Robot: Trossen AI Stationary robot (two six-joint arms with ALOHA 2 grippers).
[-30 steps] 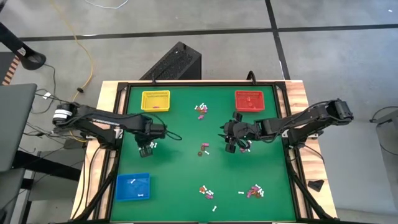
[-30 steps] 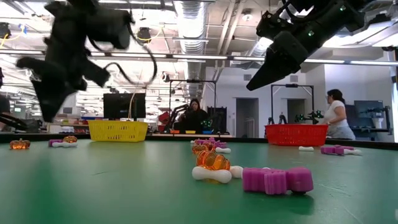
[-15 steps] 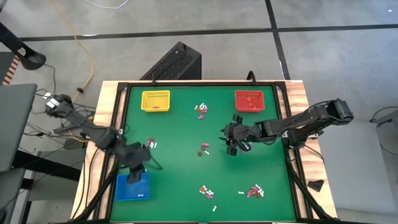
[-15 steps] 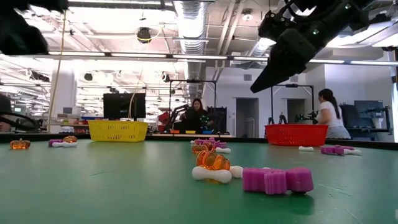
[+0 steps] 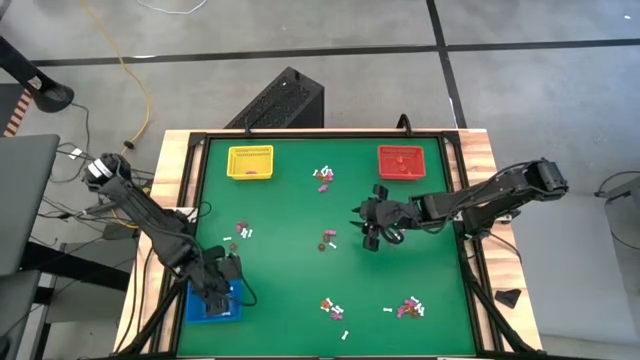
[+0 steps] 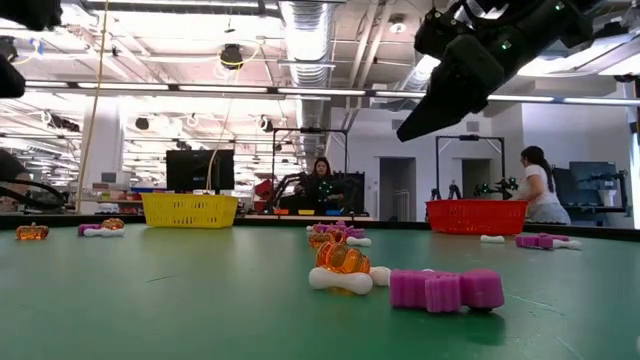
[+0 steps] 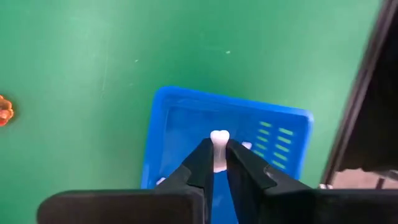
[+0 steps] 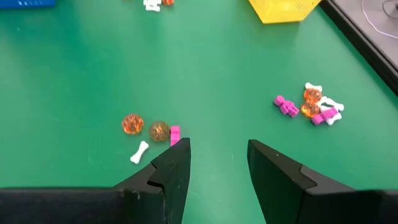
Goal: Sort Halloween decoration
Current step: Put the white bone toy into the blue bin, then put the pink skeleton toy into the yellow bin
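With the left gripper [image 7: 215, 163] over the blue tray [image 7: 180, 124] at the bench's front-left corner, fingers narrowly pinching a white bone trinket [image 7: 219, 144], part them fully before lifting; the right gripper [image 8: 214, 163] hovers mid-bench, open and empty.

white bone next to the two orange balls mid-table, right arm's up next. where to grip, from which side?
Grip the white bone across its thin middle shaft, coming straight down from above. It lies flat on the green mat with knobbed ends, so the shaft is the narrowest span and the knobs stop it sliding out. Turn the right tool, which is open, so its jaws cross the bone's diagonal, clear of the orange balls nearby.
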